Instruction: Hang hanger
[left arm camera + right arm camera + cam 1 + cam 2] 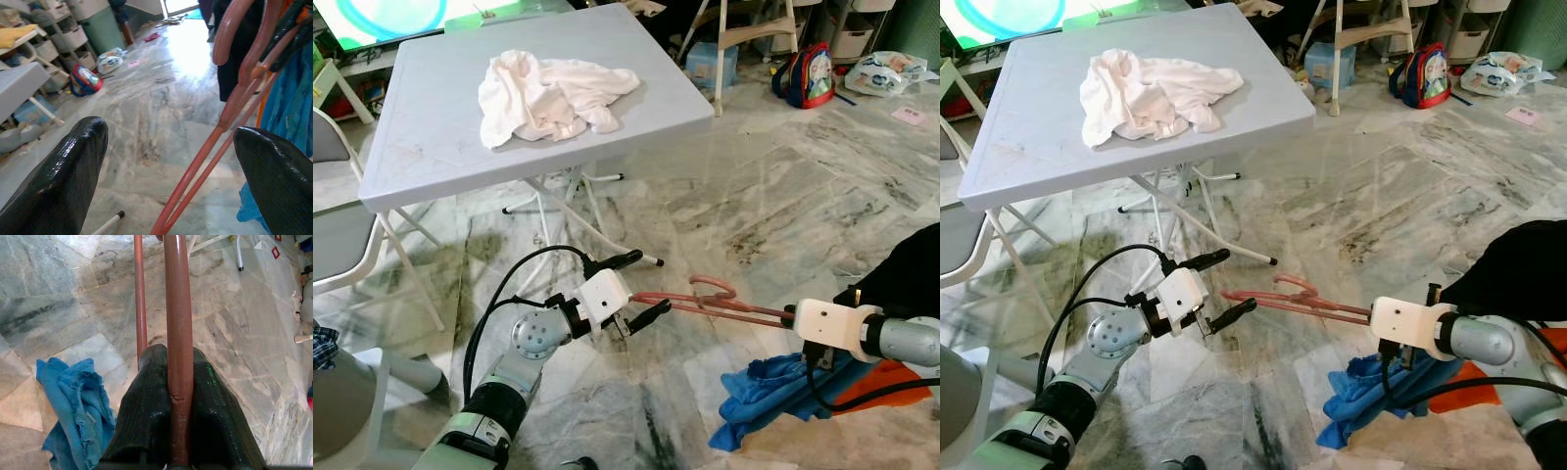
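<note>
You get even, bright daylight in both head views, with soft shadows under the table (431,147) and a pale sheen on the marble floor (783,186). In the left wrist view a hard glare washes out the floor toward the doorway, and the near black fingers (63,181) look soft. The right wrist view is sharp; its light perhaps comes from above.
</note>
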